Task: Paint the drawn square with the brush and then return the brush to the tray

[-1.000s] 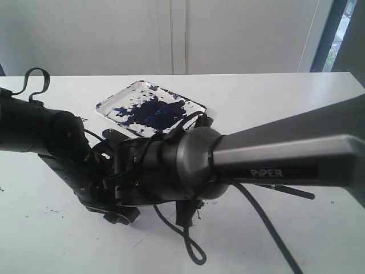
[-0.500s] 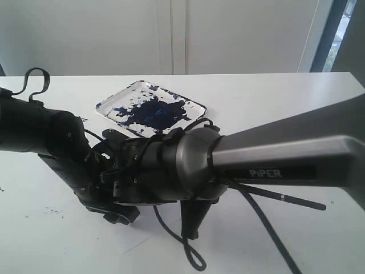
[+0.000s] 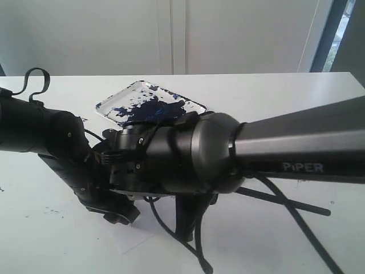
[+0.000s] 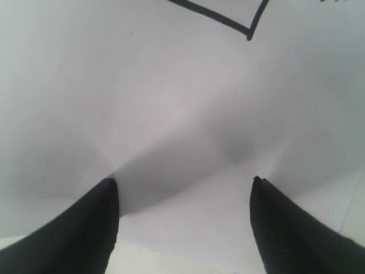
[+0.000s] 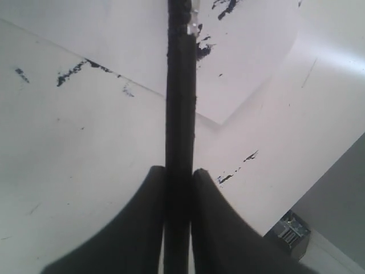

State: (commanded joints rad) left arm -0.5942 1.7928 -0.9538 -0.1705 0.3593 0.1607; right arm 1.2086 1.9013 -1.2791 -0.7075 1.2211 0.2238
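Note:
My right gripper [image 5: 178, 169] is shut on the brush [image 5: 181, 85], a thin black stick running straight out between its fingers over a corner of white paper [image 5: 245, 63]. In the exterior view the brush's handle [image 3: 296, 204] sticks out to the right behind the bulky right arm [image 3: 188, 154]. That arm covers the near edge of the paint-smeared tray [image 3: 128, 100]. My left gripper [image 4: 182, 181] is open and low over the paper with nothing between its fingers. Just one corner of the drawn square [image 4: 242, 24] shows, in the left wrist view. The brush's tip is out of view.
The left arm [image 3: 45, 134] lies low across the left of the table. Black cables [image 3: 182, 245] loop down onto the table in front. Dark paint splatters [image 5: 77, 69] mark the table and the paper [image 3: 137, 242].
The right arm has swung nearer the camera and now covers more of the tray. The brush's handle end has shifted right and slightly down. The left arm has stayed put.

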